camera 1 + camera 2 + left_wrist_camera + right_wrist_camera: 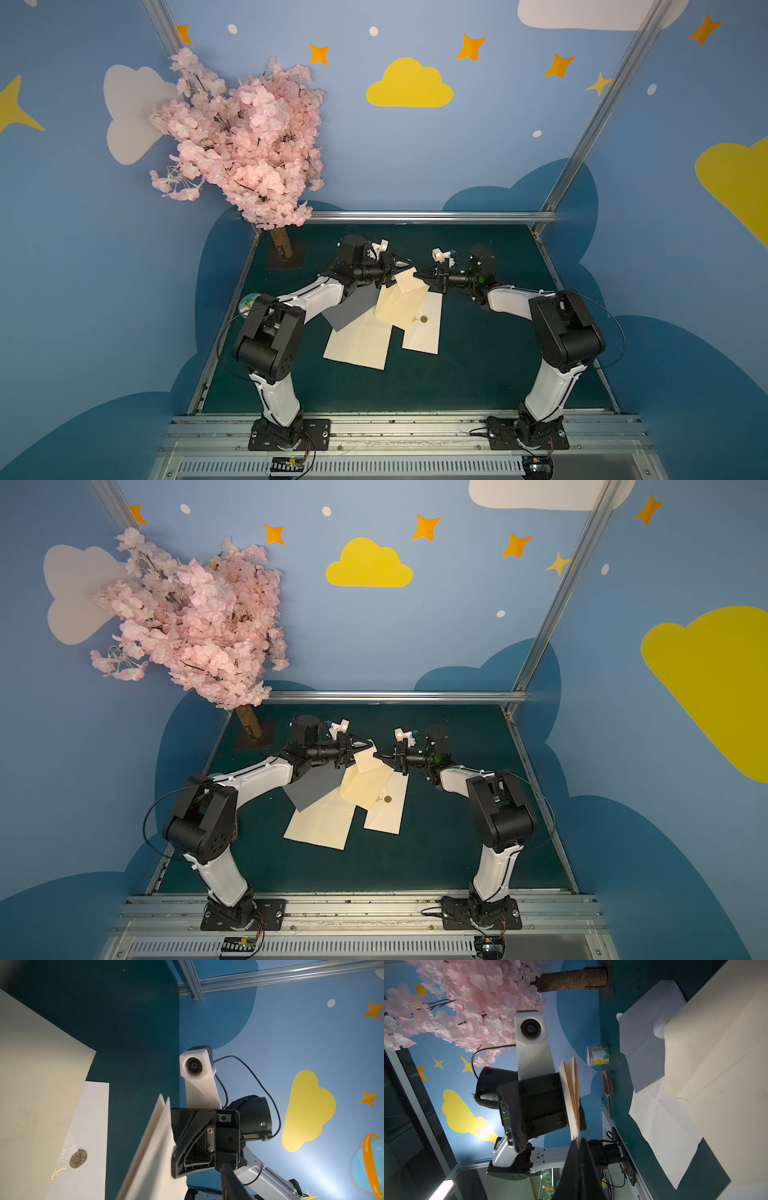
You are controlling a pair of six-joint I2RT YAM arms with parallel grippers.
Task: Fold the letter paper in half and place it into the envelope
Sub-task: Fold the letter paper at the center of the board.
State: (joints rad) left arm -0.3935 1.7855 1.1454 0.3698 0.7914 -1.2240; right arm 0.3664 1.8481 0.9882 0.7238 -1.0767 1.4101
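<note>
The right end effector (417, 274) clamps the folded letter paper (401, 305); the left end effector (398, 273), at nine o'clock, has jaws apart; the envelope (428, 338) lies at five o'clock.

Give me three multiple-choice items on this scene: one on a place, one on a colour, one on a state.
1. The gold seal lies on: A) the white envelope B) the bare table C) the tree trunk.
2. The sheet nearest the left arm is: A) red B) grey C) green.
3. The right end effector is: A) wide open B) out of view C) shut on the folded paper.
Answers: 1 A, the seal sits on its face; 2 B, grey in both top views; 3 C, it pinches the paper's edge.
</note>
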